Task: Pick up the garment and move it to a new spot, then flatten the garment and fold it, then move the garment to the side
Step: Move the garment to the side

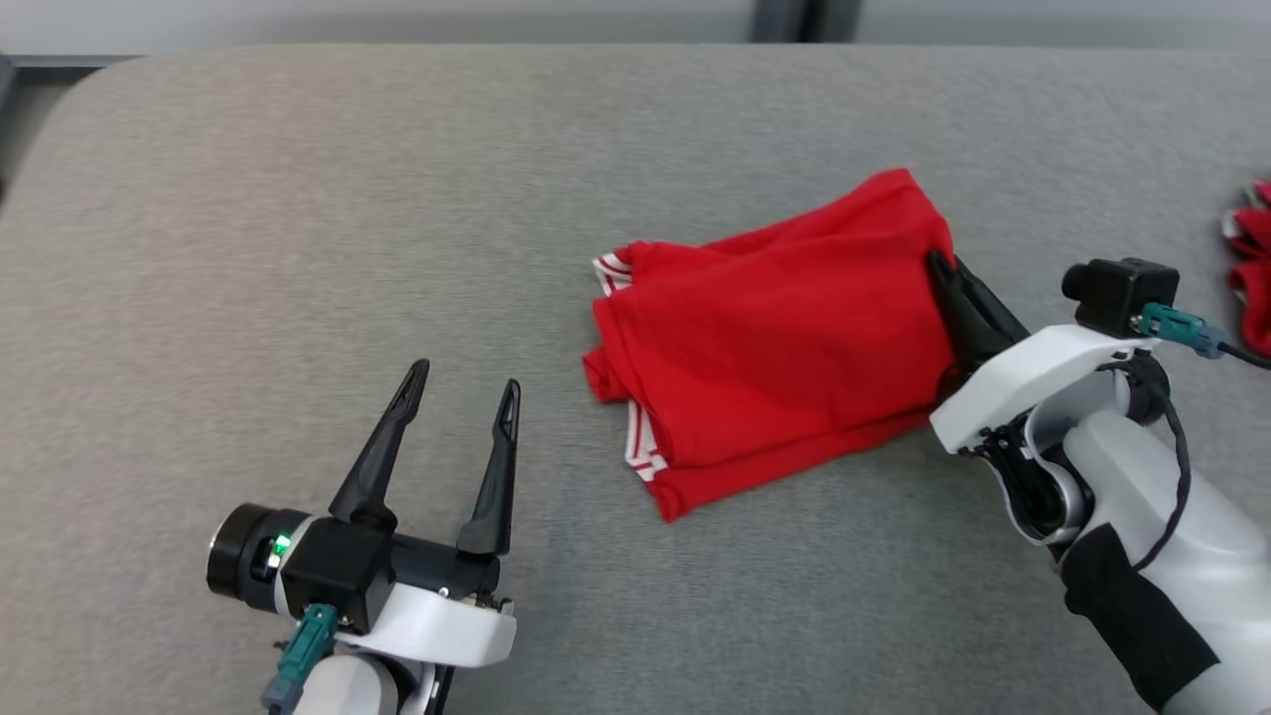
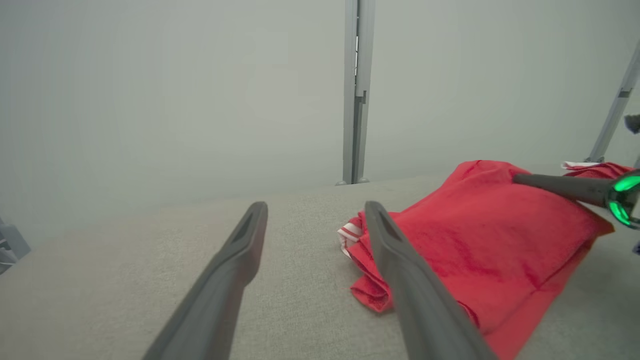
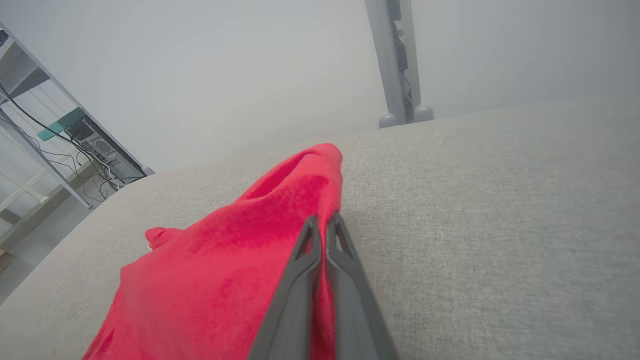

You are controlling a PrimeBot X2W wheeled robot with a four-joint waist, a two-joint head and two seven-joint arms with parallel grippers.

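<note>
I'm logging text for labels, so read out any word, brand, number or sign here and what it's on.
No readable text anywhere.
Red garment: white stripes, no print.
Left gripper and right gripper: no lettering visible.
Computer by the shelf: too small to read.

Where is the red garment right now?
In the head view the red garment lies right of centre on the grey surface, its right edge pinched by the right gripper.
</note>
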